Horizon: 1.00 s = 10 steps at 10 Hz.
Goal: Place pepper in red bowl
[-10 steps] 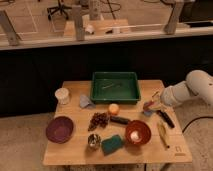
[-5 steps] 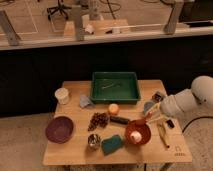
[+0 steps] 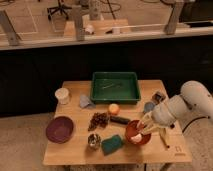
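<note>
The red bowl (image 3: 133,133) stands on the wooden table (image 3: 75,150) at the front right. My gripper (image 3: 144,128) hangs over the bowl's right rim, reaching in from the right on the white arm (image 3: 185,106). I cannot pick out the pepper; it is hidden at the gripper or inside the bowl. A pale patch (image 3: 137,140) shows low in the bowl under the gripper.
A green tray (image 3: 115,86) is at the back. An orange ball (image 3: 114,108), a dark cluster (image 3: 99,120), a green sponge (image 3: 113,144) and a metal cup (image 3: 93,141) lie left of the bowl. A purple bowl (image 3: 59,129) and a white cup (image 3: 62,95) are at the left. A yellow banana-like thing (image 3: 164,138) lies at the right.
The arm has swung to the front and to the left, from the table's right-back part to over the red bowl. The other things have not moved.
</note>
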{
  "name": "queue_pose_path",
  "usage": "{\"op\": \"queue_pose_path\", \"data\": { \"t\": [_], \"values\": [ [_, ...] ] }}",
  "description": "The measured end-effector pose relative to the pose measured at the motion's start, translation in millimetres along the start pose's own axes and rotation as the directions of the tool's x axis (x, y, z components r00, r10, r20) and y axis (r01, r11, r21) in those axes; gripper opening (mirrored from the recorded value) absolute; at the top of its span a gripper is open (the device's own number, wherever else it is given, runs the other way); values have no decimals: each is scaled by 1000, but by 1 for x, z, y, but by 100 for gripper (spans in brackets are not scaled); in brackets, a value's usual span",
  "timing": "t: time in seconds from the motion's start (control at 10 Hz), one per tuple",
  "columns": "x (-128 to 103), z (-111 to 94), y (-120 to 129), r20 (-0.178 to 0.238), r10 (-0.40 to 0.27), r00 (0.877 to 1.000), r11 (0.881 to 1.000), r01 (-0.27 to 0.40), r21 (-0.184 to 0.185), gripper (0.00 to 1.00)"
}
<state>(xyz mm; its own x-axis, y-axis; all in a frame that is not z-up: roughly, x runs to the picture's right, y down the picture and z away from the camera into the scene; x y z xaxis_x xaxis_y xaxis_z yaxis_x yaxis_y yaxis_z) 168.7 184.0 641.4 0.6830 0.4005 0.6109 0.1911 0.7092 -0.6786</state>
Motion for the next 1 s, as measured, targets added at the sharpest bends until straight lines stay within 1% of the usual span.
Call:
{"op": "queue_pose_path", "data": {
  "t": [0.1, 0.2, 0.3, 0.4, 0.5, 0.6, 0.7, 0.8, 0.9, 1.0],
  "values": [
    [3, 4, -2, -34, -10, 999, 1000, 10, 13, 44],
    [7, 5, -3, -58, -12, 998, 1000, 14, 23, 54],
    [14, 4, -6, -83, -2, 997, 999, 6, 41, 66],
    [20, 4, -9, -94, 12, 995, 999, -7, 53, 75],
    [28, 3, -10, -98, 31, 995, 998, -25, 58, 79],
    [41, 4, -14, -93, 66, 993, 996, -60, 64, 80],
    [56, 8, -15, -77, 117, 990, 992, -114, 50, 80],
    [71, 13, -16, -62, 166, 984, 986, -164, 38, 80],
    [98, 19, -18, -58, 239, 969, 971, -238, 22, 80],
    [113, 23, -19, -60, 274, 960, 962, -273, 21, 80]
  ]
}}
